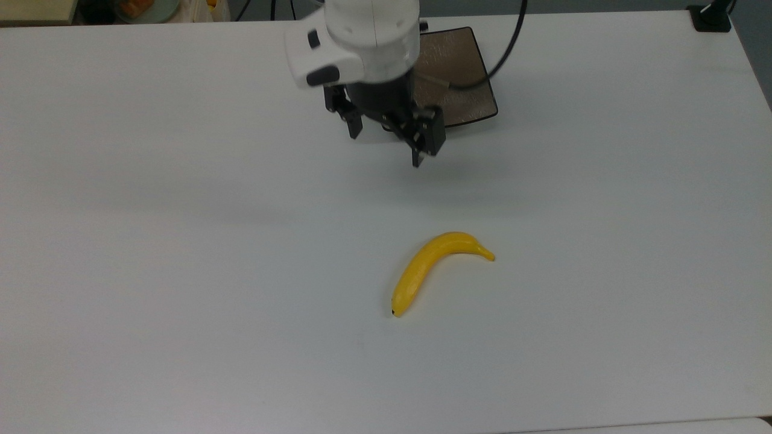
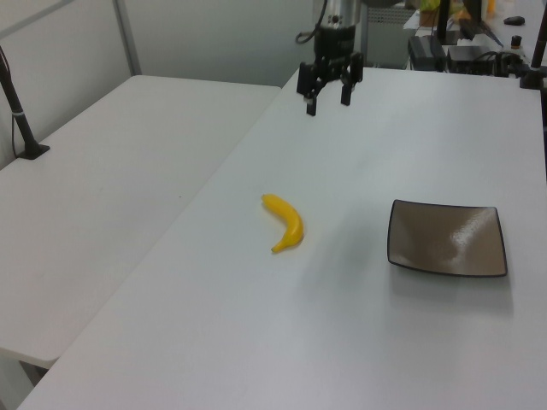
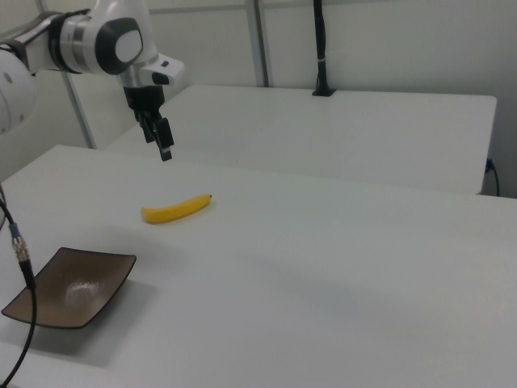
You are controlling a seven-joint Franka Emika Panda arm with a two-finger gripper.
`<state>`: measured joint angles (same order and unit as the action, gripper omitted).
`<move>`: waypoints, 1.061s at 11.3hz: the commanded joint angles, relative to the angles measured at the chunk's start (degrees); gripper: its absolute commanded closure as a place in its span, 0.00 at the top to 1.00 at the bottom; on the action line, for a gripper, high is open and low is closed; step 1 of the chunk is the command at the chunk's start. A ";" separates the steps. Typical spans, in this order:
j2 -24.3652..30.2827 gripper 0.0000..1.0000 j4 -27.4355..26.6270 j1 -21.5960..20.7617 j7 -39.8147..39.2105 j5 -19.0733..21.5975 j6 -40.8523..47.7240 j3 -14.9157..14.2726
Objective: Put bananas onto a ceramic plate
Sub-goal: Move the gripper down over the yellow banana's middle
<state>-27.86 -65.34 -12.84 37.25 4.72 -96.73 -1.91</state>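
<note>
- The white arm is reaching down from the top view's upper centre, its gripper [image 1: 386, 143] hanging above the table [image 1: 181, 241], its 2 fingers spread wide and holding nothing.
- The banana [image 1: 431, 267] is lying at lower centre, well apart from the ceramic plate [image 1: 467, 90].

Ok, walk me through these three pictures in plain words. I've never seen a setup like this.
It is one moment filmed by three cameras. The white-and-black machine is a robot arm, and its black two-fingered hand hangs in the air with the fingers spread, holding nothing. The top view looks down on the white table; the left view and the right view look across it from two other sides. On the table lie a yellow banana and a square brown plate with a black rim, apart from each other. The plate has nothing on it. In the top view the arm covers part of the plate, and the hand sits between plate and banana.
</note>
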 commanded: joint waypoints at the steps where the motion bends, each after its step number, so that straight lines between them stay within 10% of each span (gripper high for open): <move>1: -7.37 1.00 5.31 -0.96 7.73 0.29 -3.62 -0.03; 12: -19.16 1.00 4.61 -2.98 13.28 -6.56 -16.55 2.34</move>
<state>-45.76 -61.91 -15.63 49.00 0.26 -111.69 -0.14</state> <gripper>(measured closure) 0.000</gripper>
